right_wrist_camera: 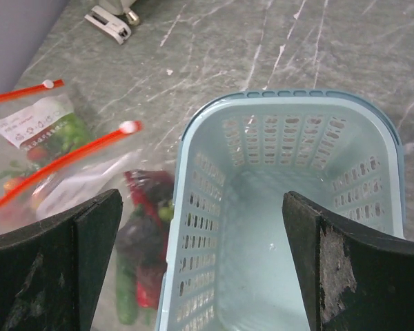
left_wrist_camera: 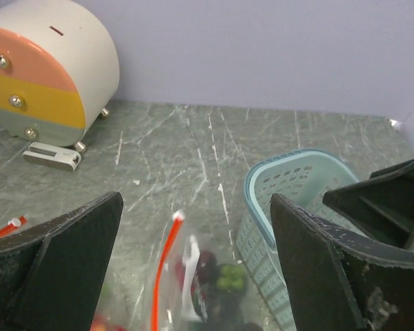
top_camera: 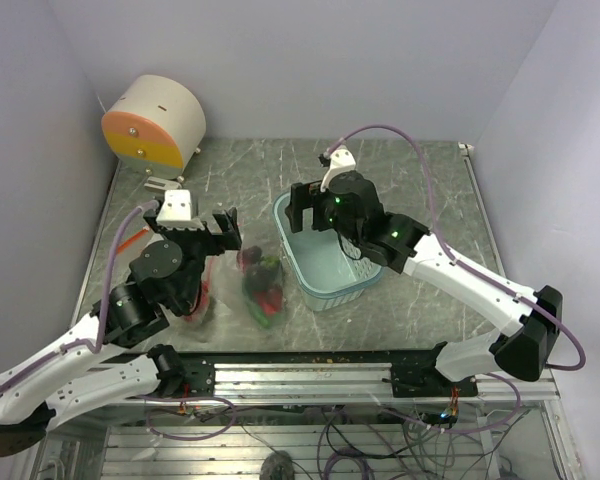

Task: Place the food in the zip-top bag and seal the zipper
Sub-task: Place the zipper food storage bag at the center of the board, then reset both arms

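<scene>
My left gripper (left_wrist_camera: 194, 200) jaws wide, holding nothing, hovering high over the zip-top bag (left_wrist_camera: 186, 276). Right gripper (right_wrist_camera: 201, 196) also spread, empty, pointing nearly level above the empty basket (right_wrist_camera: 290, 96). Food (right_wrist_camera: 146, 227) looks bagged, lying on the counter (right_wrist_camera: 276, 41) beside the basket. Probably the seal step; can't tell if the zipper (right_wrist_camera: 69, 160) is shut. Next: pinch one end, run along

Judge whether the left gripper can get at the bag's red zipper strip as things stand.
Probably yes. The left gripper hangs open above the zipper strip, which lies uncovered; the basket stands beside it, not over it.
</scene>
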`<state>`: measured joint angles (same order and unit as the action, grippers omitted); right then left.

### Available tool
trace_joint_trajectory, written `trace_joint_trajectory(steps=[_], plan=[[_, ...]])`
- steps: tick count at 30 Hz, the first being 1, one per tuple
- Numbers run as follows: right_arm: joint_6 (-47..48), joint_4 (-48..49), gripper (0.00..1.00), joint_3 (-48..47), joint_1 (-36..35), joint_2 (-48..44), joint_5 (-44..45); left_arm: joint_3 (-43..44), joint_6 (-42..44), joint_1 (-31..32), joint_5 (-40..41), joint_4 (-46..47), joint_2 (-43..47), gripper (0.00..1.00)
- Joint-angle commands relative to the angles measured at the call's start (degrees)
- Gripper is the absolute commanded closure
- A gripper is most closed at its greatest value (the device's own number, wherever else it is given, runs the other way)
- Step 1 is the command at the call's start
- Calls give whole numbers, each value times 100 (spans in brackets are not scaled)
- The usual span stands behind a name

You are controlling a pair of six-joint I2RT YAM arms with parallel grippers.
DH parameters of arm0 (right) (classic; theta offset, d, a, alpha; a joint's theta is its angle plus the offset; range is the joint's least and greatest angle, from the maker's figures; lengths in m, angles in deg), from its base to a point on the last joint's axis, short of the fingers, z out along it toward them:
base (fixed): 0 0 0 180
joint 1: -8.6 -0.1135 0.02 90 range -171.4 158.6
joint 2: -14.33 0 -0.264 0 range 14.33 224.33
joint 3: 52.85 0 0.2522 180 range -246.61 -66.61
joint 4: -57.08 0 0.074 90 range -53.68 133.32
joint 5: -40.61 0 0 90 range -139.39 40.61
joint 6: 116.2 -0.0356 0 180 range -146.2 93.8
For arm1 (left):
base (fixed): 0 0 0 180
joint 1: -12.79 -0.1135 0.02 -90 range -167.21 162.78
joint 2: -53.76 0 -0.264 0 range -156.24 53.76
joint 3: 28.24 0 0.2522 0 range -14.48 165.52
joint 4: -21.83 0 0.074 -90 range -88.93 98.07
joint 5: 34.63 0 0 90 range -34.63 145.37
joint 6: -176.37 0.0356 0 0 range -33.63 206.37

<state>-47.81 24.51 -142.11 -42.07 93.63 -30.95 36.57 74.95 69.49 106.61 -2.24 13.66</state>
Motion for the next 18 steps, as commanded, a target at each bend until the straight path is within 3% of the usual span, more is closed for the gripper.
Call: trace_joint_trajectory(steps=[1, 18], plan=[[-197, -108, 0, 61, 23, -66, 388, 311, -22, -13, -233, -111, 92, 1], [-423, -513, 0, -25, 22, 179, 734, 303, -249, -19, -435, -823, 420, 1]])
